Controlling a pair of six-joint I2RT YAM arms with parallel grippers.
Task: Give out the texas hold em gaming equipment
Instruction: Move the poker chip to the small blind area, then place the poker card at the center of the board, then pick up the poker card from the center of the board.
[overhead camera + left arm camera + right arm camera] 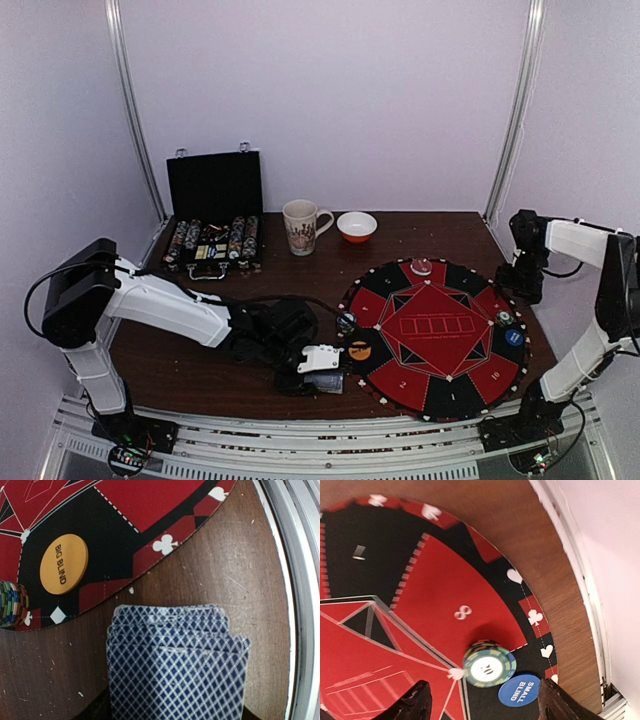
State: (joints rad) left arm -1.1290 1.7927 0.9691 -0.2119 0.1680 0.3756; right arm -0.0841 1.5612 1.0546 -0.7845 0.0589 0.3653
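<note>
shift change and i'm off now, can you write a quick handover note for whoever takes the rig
Left gripper: over the deck of cards, just off the near-left edge of the mat. Can't tell whether it is open or gripping them.
Right gripper: open and empty, above the right chip stack and the small blind disc.
Done: big blind disc and left chip stack are on the mat's left side, and a pinkish chip is at its far edge.
Left: no cards dealt out on the mat yet, and spare chips sit in the case.
</note>
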